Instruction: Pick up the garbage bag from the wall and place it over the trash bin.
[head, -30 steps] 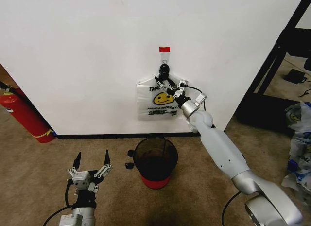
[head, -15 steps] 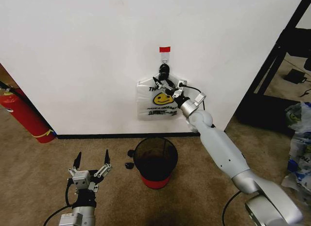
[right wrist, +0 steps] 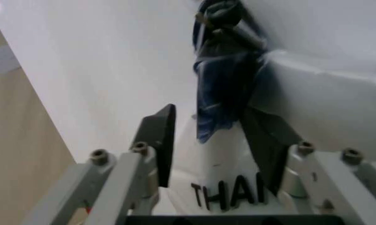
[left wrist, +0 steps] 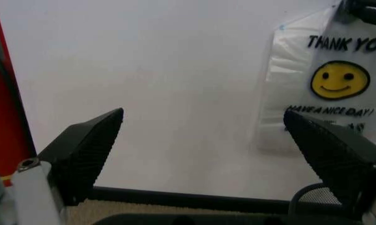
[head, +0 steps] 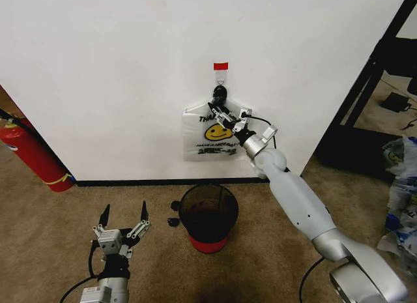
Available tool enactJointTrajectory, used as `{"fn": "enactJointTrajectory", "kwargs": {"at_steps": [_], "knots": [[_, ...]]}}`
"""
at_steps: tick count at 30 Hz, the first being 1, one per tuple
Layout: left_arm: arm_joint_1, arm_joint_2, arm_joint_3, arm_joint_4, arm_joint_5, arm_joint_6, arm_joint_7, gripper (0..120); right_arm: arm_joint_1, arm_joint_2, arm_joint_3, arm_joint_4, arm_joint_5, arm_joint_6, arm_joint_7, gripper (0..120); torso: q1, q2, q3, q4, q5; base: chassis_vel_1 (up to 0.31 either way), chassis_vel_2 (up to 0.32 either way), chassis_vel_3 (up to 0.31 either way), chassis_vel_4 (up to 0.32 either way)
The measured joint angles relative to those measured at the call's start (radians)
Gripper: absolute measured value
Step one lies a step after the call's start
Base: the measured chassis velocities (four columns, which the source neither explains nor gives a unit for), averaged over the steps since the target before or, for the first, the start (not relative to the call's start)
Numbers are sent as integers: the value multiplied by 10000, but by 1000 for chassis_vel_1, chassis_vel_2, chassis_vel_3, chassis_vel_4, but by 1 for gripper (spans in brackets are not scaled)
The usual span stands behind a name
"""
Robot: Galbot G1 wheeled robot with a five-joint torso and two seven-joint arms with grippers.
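Right gripper (head: 218, 111) is up at the wall (head: 117, 75), fingers closing on the bag (head: 207, 137) handles. Bin (head: 208, 217) sits below it, floor free. Left gripper (head: 122, 219) waits a little lower, spread.

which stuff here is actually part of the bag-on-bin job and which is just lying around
Part of the job:
- garbage bag, hanging on the wall from the red-taped hook
- trash bin, on the carpet below it
- right hand, closing on the bag's blue handles
- left hand, open, well above the floor

Just lying about:
- red fire extinguisher
- black shelf frame
- bags on the floor
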Motion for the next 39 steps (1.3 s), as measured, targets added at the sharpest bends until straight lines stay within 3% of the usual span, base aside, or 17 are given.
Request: {"fn": "enactJointTrajectory", "kwargs": {"at_steps": [4,6,8,11,23,39], "knots": [[-3,145,27,188,93,-113,3,100,-55,-99,16,55,40,0,15,22,0,0,0,0,-2,0,0,0,0],[-3,151,28,188,93,-115,5,100,-58,-104,13,59,40,0,15,22,0,0,0,0,-2,0,0,0,0],[11,143,64,154,94,-114,23,100,-132,-152,8,140,30,0,27,8,0,0,0,-1,-3,0,0,0,0],[151,129,81,73,-1,-114,53,100,-210,-152,49,186,-72,34,15,0,1,0,0,1,0,0,0,0,0],[25,131,43,68,-262,-52,36,100,-482,-237,230,492,-16,145,166,0,2,0,0,-1,-1,0,0,0,0],[-31,168,149,92,-264,-4,-23,100,-2426,-1480,394,3172,9,186,399,0,1,0,0,0,0,0,0,0,0]]}}
